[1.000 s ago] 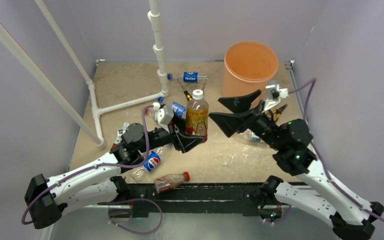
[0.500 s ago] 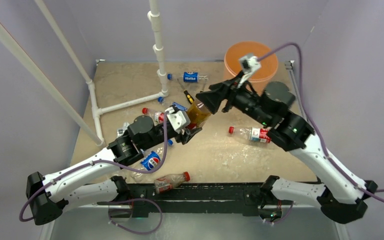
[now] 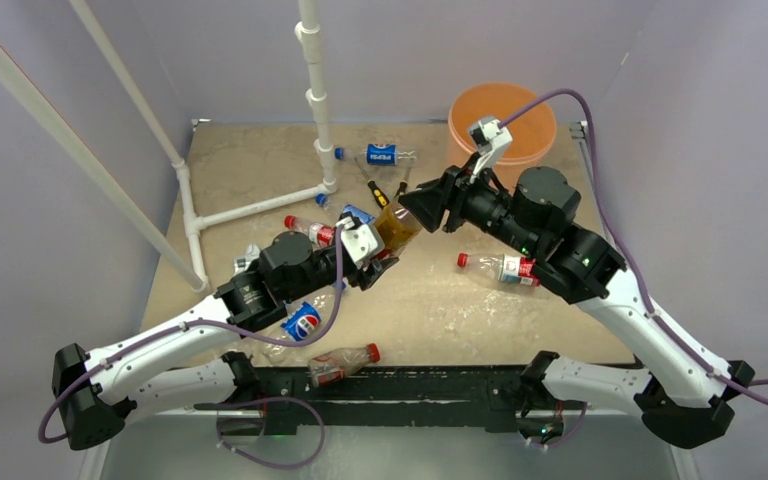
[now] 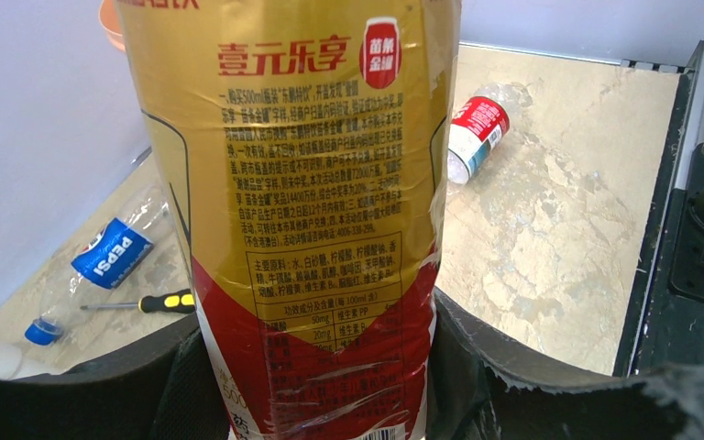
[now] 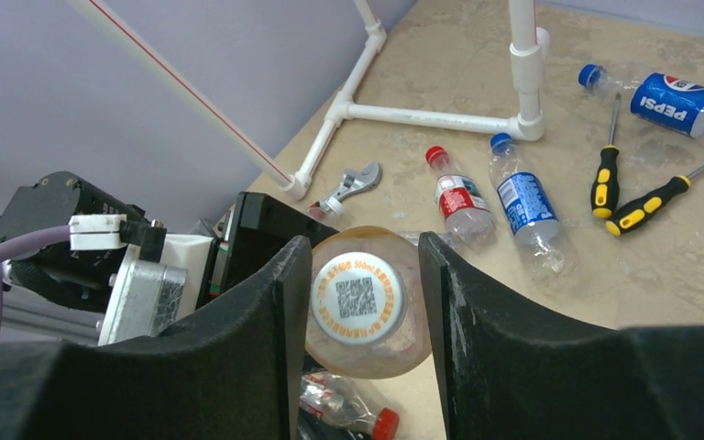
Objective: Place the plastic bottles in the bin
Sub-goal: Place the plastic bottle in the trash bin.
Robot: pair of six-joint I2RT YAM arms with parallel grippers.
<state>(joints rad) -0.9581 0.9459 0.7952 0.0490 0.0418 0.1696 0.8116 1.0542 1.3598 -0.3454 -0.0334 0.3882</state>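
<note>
Right end effector [image 3: 418,203]: it has moved slightly left near mid-frame in the top view and narrowed from wide around the cap end of the gold-label bottle [image 5: 359,302]. Whether it grips yet cannot be told.
Left end effector [image 3: 380,260]: unchanged, clamped on the bottle's lower body.
Bottle: mid-frame, now tilted off the desk [image 3: 440,310], spanning the 2 end effectors.
Bin [image 3: 480,100]: upper right, behind the right arm.
Meaning: a handover looks underway. Once the left lets go, the right arm sits nearer the bin.
Remaining: several bottles lie on the desk.
</note>
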